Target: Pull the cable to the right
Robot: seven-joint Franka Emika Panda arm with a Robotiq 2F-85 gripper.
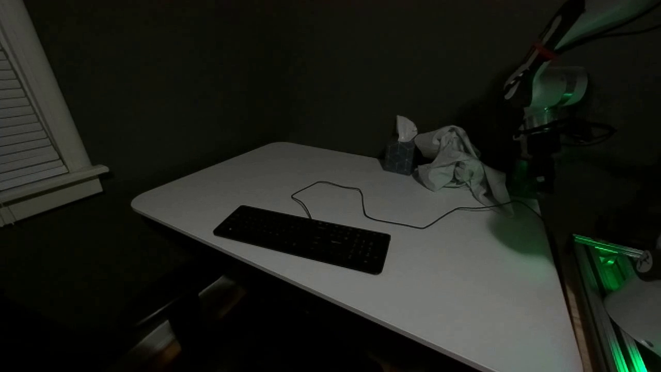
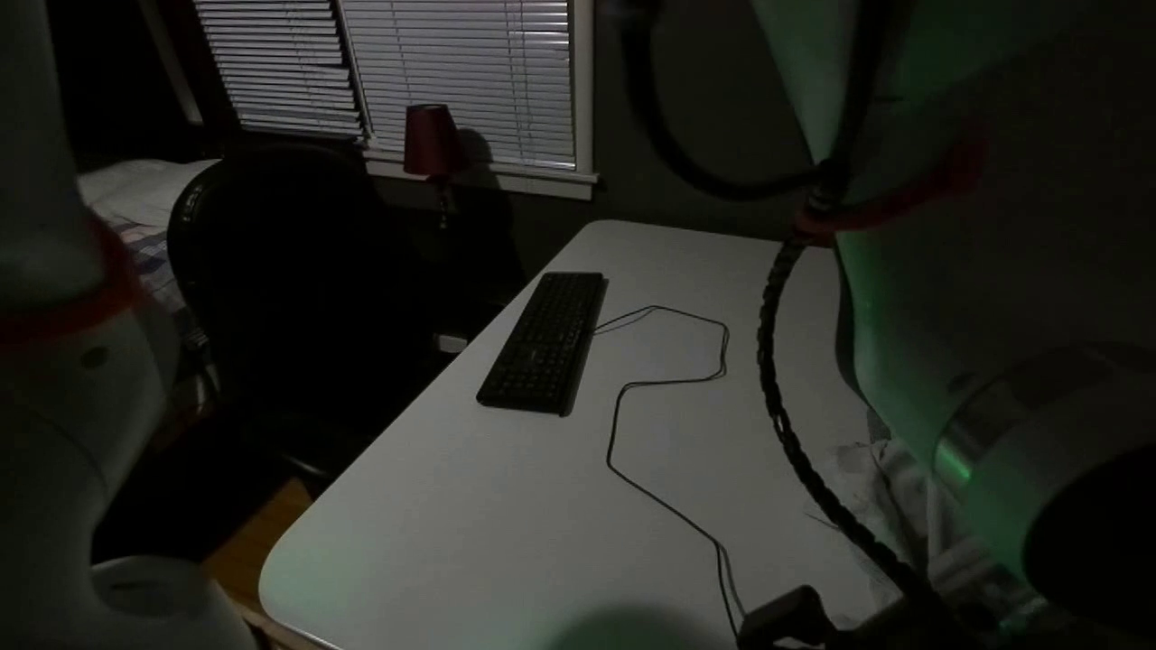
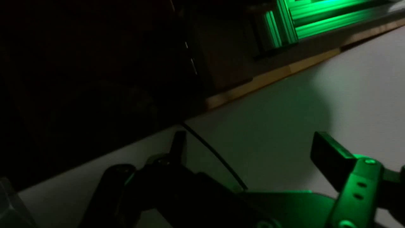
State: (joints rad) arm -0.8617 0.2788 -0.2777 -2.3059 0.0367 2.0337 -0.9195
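The cable (image 1: 392, 222) is a thin dark cord. In both exterior views it leaves the back of the black keyboard (image 1: 302, 237) and bends in wavy curves over the white table; it also shows in an exterior view (image 2: 664, 503). It runs to the table's edge beneath the arm. My gripper (image 1: 537, 178) hangs above that edge. In the wrist view my gripper (image 3: 248, 136) is open, its dark fingers wide apart. The cable (image 3: 218, 155) crosses the view between the fingers, nearer the left one, with nothing gripped. Its lower end there is hidden behind the gripper body.
A tissue box (image 1: 399, 157) and a crumpled pale cloth (image 1: 454, 163) stand at the table's back, near the wall. The cloth is close to the arm. A dark chair (image 2: 280, 289) and a red lamp (image 2: 433, 140) are beyond the table (image 1: 465, 294). The scene is dim.
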